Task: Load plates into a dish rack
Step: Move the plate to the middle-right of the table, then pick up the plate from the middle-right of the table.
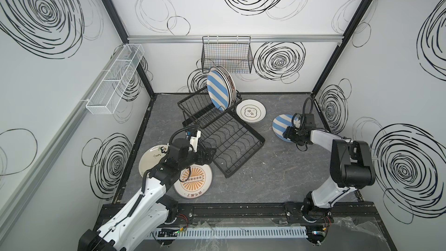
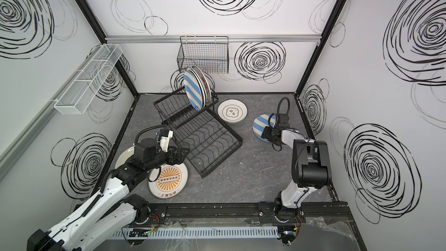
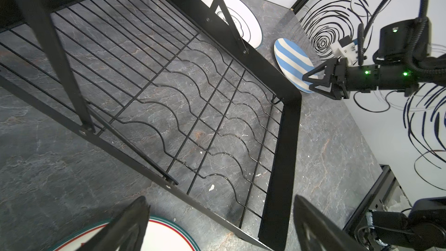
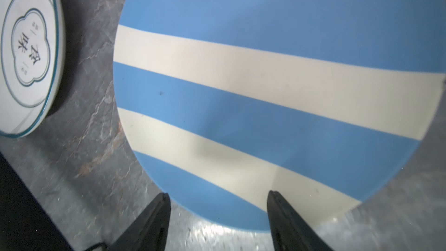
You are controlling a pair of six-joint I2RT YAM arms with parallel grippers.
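The right gripper [image 4: 217, 193] hung spread, empty; the striped plate [image 4: 241, 88] lay just ahead, far edge cropped. The left gripper [image 3: 219, 197] gaped too, half hiding a rimmed plate [image 3: 164, 235] near the rack [image 3: 287, 141].

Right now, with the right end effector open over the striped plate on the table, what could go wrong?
1. The right end effector is open above the near rim of the striped plate, not around it; closing may slip off.
2. A shove could slide it into the emblem plate close beside.
3. The left end effector sits by the dish rack, possibly blocking loading.
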